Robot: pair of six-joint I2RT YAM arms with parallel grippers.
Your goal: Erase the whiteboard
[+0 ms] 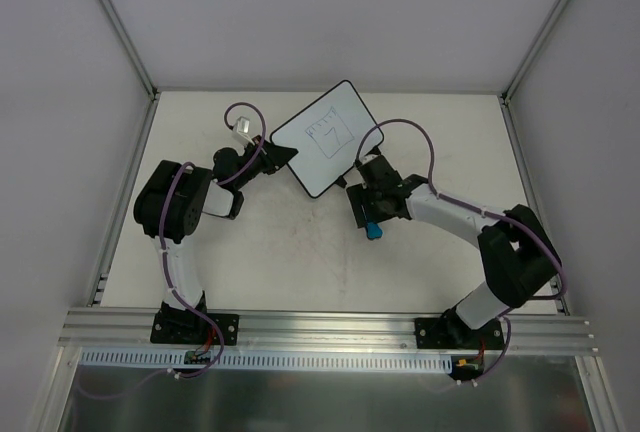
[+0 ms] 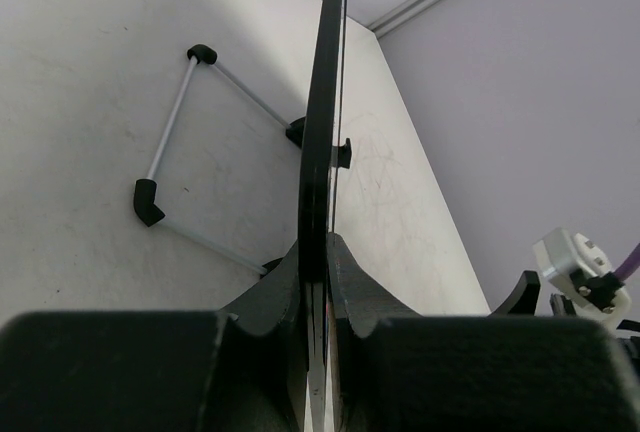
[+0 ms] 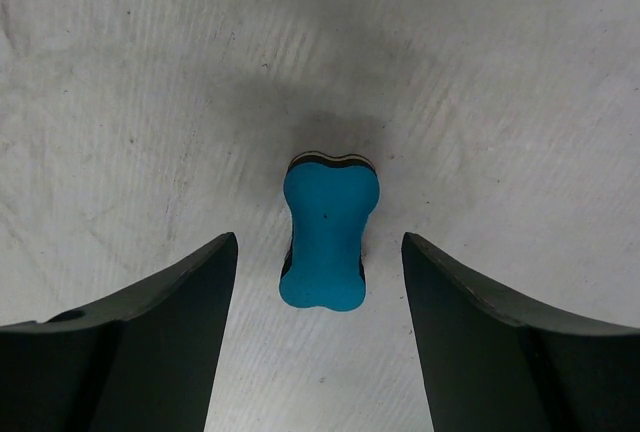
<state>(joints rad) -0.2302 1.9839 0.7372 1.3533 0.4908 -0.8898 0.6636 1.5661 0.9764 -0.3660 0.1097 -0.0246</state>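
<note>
Left hand (image 2: 322,252) pinches the whiteboard (image 1: 325,137) by its edge, board at far centre of the surface (image 1: 280,262), thin marker lines on it. Right hand (image 3: 318,240) spread wide over blue eraser (image 3: 325,272) lying on the surface

Off-white table (image 1: 300,272) showing faint grey scuffs. Pale grey walls (image 1: 330,12) enclosing it left, far and right. Aluminium posts (image 1: 115,22) rising from both far corners. Slotted aluminium rail (image 1: 330,324) spanning the near edge. Soft, even light falling.

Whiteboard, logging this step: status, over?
Left claw shut on whiteboard edge, marks unerased. Right claw open over eraser, not touching. Nothing in the way.
</note>
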